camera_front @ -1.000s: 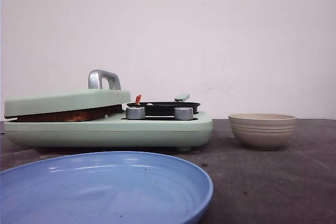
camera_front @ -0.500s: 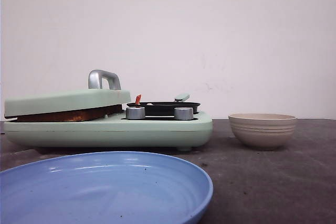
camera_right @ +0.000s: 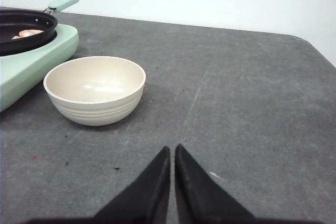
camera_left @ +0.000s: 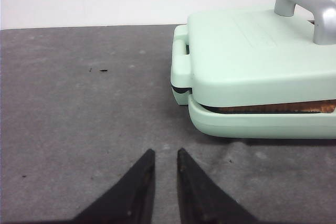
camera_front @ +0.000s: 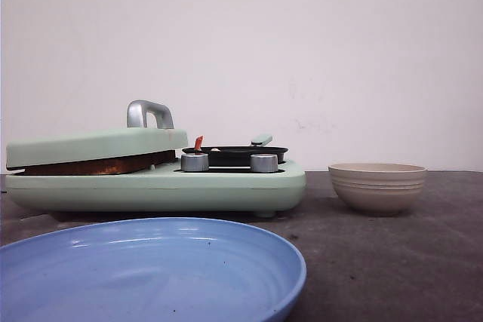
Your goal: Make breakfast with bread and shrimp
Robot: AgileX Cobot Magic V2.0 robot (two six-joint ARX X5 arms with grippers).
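The bread shows only as a golden-brown edge (camera_front: pixel 98 165) under the shut lid (camera_front: pixel 90 145) of the mint-green breakfast maker, and again in the left wrist view (camera_left: pixel 273 108). The shrimp's orange-red tail (camera_front: pixel 198 142) sticks up from the black pan (camera_front: pixel 234 154) on the maker's right half. It appears as a pale pinkish piece in the right wrist view (camera_right: pixel 29 33). My left gripper (camera_left: pixel 165 151) hovers over bare table beside the maker, jaws nearly together and empty. My right gripper (camera_right: pixel 172 147) is shut and empty, near the cream bowl (camera_right: pixel 94 88). Neither gripper shows in the front view.
A large blue plate (camera_front: pixel 151 273) lies at the table's front. The cream bowl (camera_front: pixel 377 186) stands right of the maker. The lid has a silver handle (camera_front: pixel 149 113), and two silver knobs (camera_front: pixel 195 162) sit in front of the pan. The pan's mint handle (camera_right: pixel 63 1) points backward.
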